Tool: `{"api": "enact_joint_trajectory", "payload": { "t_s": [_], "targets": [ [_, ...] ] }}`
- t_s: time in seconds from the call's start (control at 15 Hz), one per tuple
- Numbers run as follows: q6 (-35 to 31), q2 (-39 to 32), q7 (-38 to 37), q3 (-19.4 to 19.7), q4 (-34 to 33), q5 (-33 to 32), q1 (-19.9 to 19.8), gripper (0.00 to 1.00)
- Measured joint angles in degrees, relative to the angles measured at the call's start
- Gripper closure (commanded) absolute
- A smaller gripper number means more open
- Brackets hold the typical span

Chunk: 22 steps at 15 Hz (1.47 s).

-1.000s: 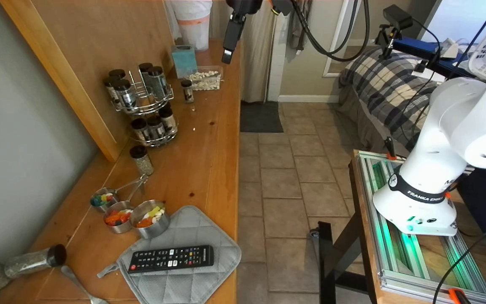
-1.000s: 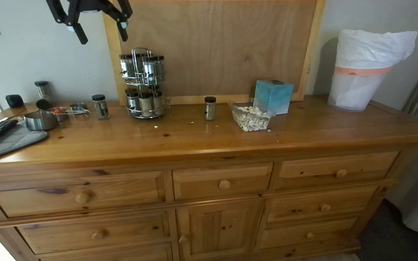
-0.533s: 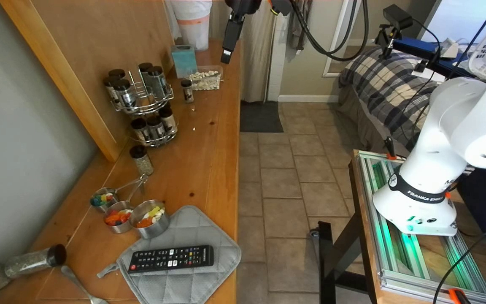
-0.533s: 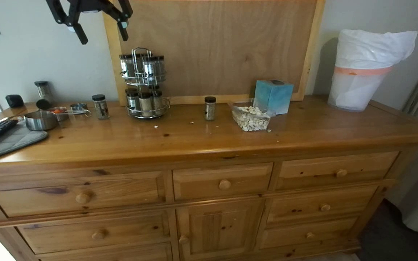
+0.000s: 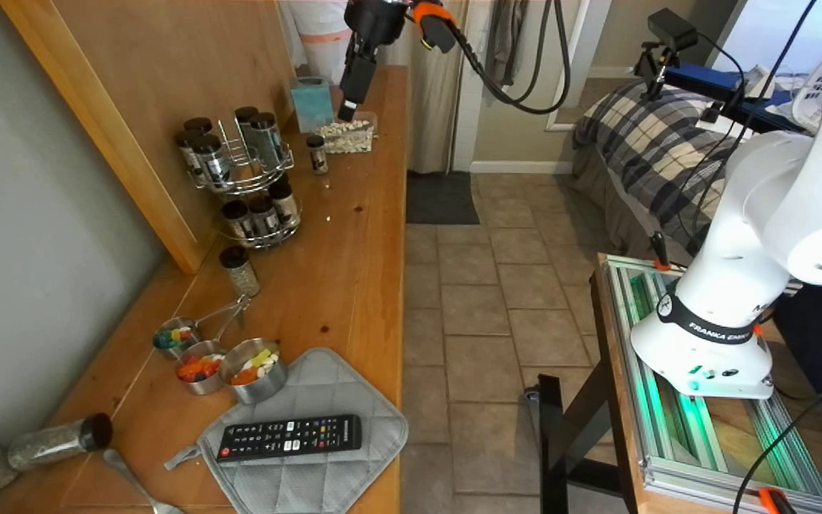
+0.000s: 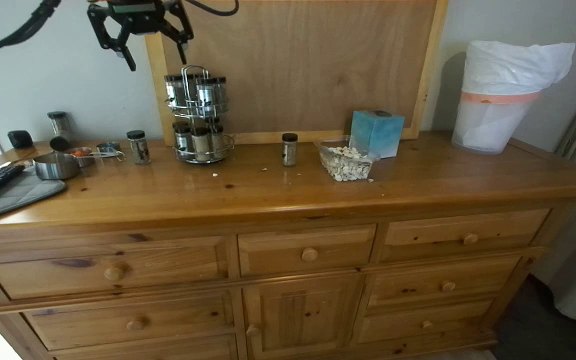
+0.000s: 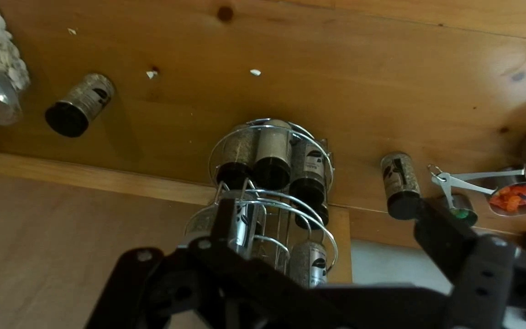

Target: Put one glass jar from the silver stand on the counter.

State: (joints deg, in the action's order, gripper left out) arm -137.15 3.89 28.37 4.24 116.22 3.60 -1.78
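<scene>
The silver stand (image 5: pixel 257 187) stands on the wooden counter (image 5: pixel 343 285), against the wooden board. It also shows in an exterior view (image 6: pixel 203 161) and the wrist view (image 7: pixel 322 219). Its upper tier holds several dark-capped glass jars (image 5: pixel 212 163), (image 6: pixel 210 95). Its lower tier holds several more jars (image 5: pixel 263 215), (image 7: pixel 273 148). My gripper (image 6: pixel 158 64) is open and empty, above and beside the stand's top, touching nothing. It also shows in an exterior view (image 5: pixel 346 112). In the wrist view, one finger (image 7: pixel 223 219) covers part of an upper jar.
Single jars stand on both sides of the stand (image 6: pixel 139 148), (image 6: pixel 289 151). A clear tub of white pieces (image 6: pixel 345 165), a blue tissue box (image 6: pixel 378 134) and a white bin (image 6: pixel 493 117) lie beyond. Measuring cups (image 5: pixel 254 371), a remote (image 5: pixel 290 437) and a grey pot holder (image 5: pixel 340 485) are opposite.
My open gripper has moved lower and closer to the stand and the board, staying empty. The cable moved with it. The stand, jars and other objects have not moved.
</scene>
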Motion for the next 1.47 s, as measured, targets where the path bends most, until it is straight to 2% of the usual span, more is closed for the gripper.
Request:
{"api": "enact_joint_trajectory", "payload": {
  "t_s": [0.33, 0.73, 1.47],
  "targets": [
    [-1.42, -8.04, 6.59, 0.06, -6.64, 8.13, -0.81, 0.00],
    [-1.45, -15.61, 6.48, -0.67, -13.83, 12.74, -3.25, 0.00],
    [-5.38, -25.66, -0.17, -3.44, -23.73, 13.22, -5.25, 0.00]
  ]
}}
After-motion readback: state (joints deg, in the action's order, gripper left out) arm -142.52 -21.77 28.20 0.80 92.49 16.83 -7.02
